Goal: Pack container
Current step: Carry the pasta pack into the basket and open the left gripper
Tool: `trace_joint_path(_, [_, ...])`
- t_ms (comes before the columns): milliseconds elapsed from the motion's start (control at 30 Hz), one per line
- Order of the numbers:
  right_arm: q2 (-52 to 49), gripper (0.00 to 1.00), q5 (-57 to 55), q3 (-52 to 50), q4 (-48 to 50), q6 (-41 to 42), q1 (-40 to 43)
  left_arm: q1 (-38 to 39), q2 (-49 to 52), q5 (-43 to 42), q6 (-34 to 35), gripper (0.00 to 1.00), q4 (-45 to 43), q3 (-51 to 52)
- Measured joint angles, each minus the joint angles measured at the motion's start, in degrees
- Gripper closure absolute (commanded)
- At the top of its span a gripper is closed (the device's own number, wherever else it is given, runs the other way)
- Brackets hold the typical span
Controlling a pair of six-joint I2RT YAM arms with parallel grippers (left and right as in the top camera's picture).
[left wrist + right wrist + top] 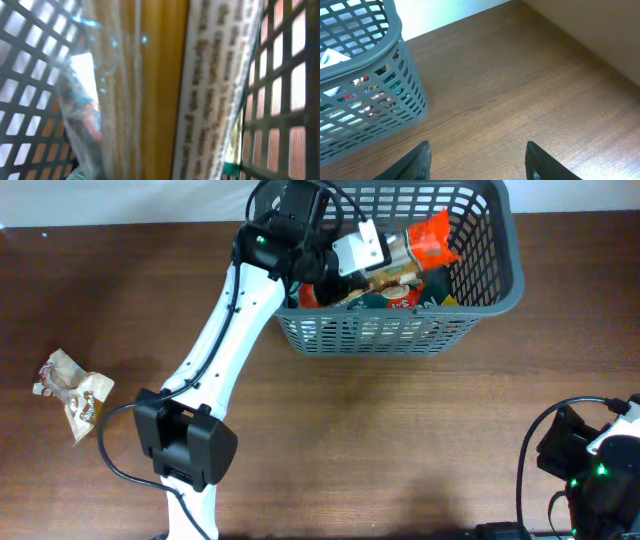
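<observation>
Your basket [500,280] stands at the far edge of the table [400,430], right of centre. It is dark grey plastic, rectangular, with slotted lattice walls and a solid rim. Inside you have a heap of snack packets: a red packet [432,238] stands highest, with green ones [400,297] lower against the near wall.

Your left claw [335,272] reaches down over the basket's left end, among the packets. Its wrist camera is pressed so close that you see only a blurred yellow wrapper [155,90] with a strip of unreadable print and a fold of clear film [85,100], with lattice on both sides. The fingers are hidden, so you cannot tell whether it grips anything.

Your right claw [478,150] sits at the near right corner, well apart from the basket, its two dark fingers [422,160] spread wide over bare brown wood-grain with nothing between them.

One crumpled packet [72,390], pale and brown, lies alone far left on the table.
</observation>
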State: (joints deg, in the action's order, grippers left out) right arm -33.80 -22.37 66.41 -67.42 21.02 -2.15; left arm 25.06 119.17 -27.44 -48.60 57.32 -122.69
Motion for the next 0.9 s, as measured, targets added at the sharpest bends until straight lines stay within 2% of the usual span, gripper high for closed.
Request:
trace_joint_path(67, [0.00,0.43,0.28,0.00,-0.02,0.02,0.00,0.00,0.00,1.03,-1.38,0.00,0.46,0.00])
trace_joint_path(200, [0.00,0.43,0.83,0.00,-0.04,0.02,0.00,-0.50,0.00,2.40,-2.71,0.01,-1.22,-1.20])
trace_joint_path(267, [-0.02,0.43,0.85,0.00,-0.09,0.00,0.00,-0.42,0.00,2.69,-1.77,0.01,-5.55,-1.44])
trace_joint_path(367, [-0.07,0.43,0.87,0.00,-0.13,0.00,0.00,-1.05,0.00,6.58,7.76,0.01,-17.35,-7.82])
trace_joint_path(433, [-0.07,0.43,0.90,0.00,-0.07,0.02,0.00,-2.97,-0.31,12.70,16.72,0.01,-20.24,-14.58])
trace_joint_path(467, [-0.07,0.43,0.90,0.00,-0.09,0.00,0.00,-4.79,-1.16,18.29,22.25,0.01,-20.26,-17.70])
trace_joint_path(567, [-0.04,0.43,0.94,0.00,0.00,0.02,0.00,-10.43,-4.68,34.91,35.65,0.02,-12.90,-21.29])
trace_joint_path(667, [-0.11,0.43,1.01,0.00,0.90,0.00,0.00,-14.84,-6.29,50.38,49.37,0.04,10.08,-22.21])
trace_joint_path(700, [-0.17,0.43,1.03,0.00,1.38,0.00,0.00,-15.37,-6.25,51.74,51.80,0.04,13.70,-22.12])
trace_joint_path(733, [-0.22,0.43,1.03,0.00,1.55,0.02,0.00,-16.76,-5.95,54.84,56.59,0.04,22.27,-21.40])
trace_joint_path(800, [-0.17,0.43,1.03,0.00,2.21,-0.02,0.00,-19.34,-5.09,57.59,65.51,0.07,30.82,-20.33])
trace_joint_path(900, [-0.22,0.43,1.01,0.00,2.95,0.00,0.00,-22.97,-4.59,57.20,76.56,0.20,38.75,-18.88])
